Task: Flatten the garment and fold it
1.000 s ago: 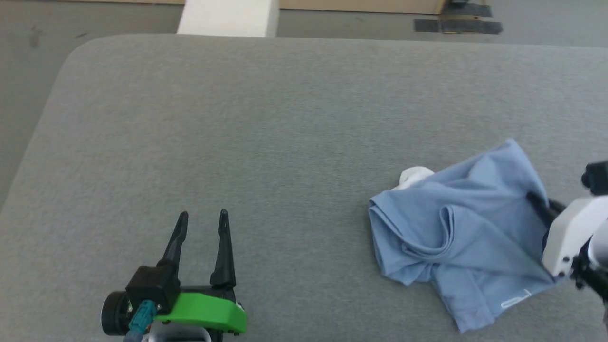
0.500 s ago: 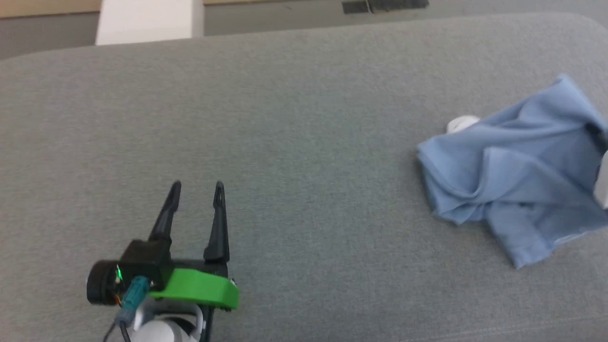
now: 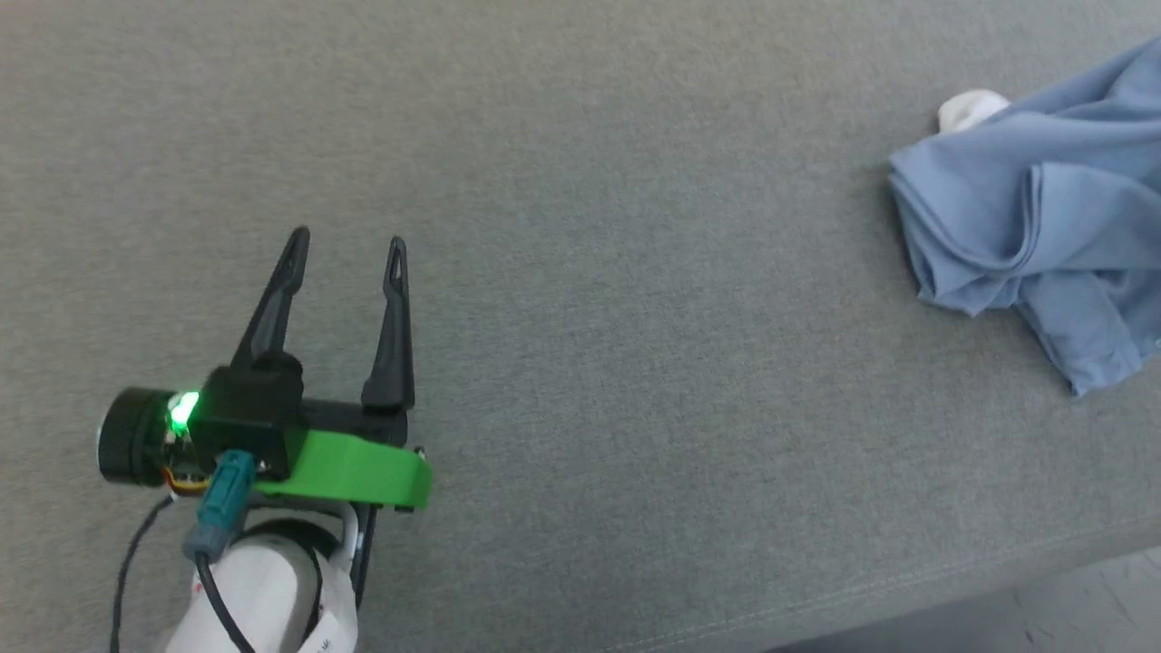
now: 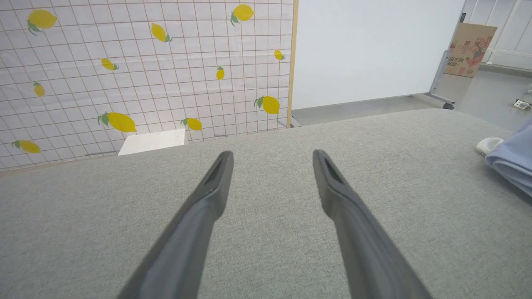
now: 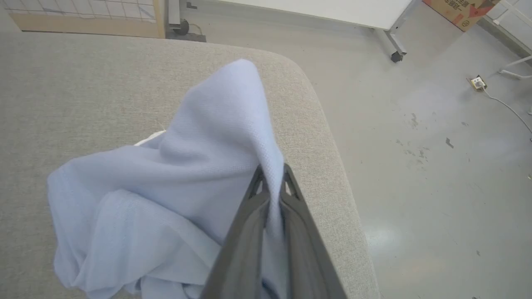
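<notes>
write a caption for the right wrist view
Fingers of the right gripper shut on a raised fold of the blue T-shirt over the grey table

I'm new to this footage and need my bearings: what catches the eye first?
The crumpled light blue garment lies at the right end of the grey table, a fold pinched in the right gripper. At the head view's lower left, the open left gripper with its green bracket hovers over the table.

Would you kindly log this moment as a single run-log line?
phase: flattening | left gripper: open, empty, over table | right gripper: shut on shirt | shirt: crumpled, near table corner
</notes>
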`<state>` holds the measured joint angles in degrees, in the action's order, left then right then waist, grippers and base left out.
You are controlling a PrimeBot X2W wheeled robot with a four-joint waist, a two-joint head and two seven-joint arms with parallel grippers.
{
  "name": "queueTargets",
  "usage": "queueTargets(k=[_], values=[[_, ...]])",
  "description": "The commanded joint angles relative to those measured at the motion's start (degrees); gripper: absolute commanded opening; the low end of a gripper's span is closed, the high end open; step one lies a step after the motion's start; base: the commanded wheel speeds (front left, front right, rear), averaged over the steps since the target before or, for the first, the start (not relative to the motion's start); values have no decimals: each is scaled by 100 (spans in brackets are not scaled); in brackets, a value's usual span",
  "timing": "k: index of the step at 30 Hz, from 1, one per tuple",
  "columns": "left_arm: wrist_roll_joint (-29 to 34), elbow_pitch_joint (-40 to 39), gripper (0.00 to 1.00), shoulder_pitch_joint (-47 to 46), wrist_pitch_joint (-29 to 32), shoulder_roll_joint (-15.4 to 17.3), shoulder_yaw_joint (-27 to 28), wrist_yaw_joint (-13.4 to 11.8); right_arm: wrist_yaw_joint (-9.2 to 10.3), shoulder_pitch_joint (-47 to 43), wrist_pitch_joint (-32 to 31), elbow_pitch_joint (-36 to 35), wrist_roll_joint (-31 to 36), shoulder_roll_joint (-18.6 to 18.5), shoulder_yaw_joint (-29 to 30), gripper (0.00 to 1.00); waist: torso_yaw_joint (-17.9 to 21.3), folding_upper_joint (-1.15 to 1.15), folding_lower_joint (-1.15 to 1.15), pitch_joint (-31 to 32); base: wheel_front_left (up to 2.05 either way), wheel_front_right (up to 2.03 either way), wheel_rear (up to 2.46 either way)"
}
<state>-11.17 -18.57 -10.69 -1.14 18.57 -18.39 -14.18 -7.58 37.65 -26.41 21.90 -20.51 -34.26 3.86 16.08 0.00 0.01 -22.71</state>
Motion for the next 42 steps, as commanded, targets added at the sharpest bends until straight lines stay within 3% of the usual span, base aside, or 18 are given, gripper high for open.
queueTargets(k=[1,20,26,27,28,42], values=[[115,-58,100,-143,51,74,0,-5,9,141,105,92,54,-40,29,0,273,0,-1,-371,0,0,0],[684,-661,100,-829,716,335,-172,10,9,978,1670,1861,668,-333,493,0,325,0,-1,-1494,0,0,0],[791,-789,100,-929,827,379,-187,-11,9,1242,1997,2461,920,-212,601,0,277,0,-1,-1637,0,0,0],[800,-794,100,-934,836,377,-192,-17,9,1285,2026,2554,954,-190,624,39,271,0,-1,-1646,0,0,0],[806,-799,100,-939,843,371,-201,-24,9,1336,2075,2652,1000,-166,637,100,262,0,-1,-1655,0,0,0],[661,-554,100,-786,513,238,-189,-174,9,1776,2550,3521,1168,-212,554,100,102,0,-1,-1206,0,0,0]])
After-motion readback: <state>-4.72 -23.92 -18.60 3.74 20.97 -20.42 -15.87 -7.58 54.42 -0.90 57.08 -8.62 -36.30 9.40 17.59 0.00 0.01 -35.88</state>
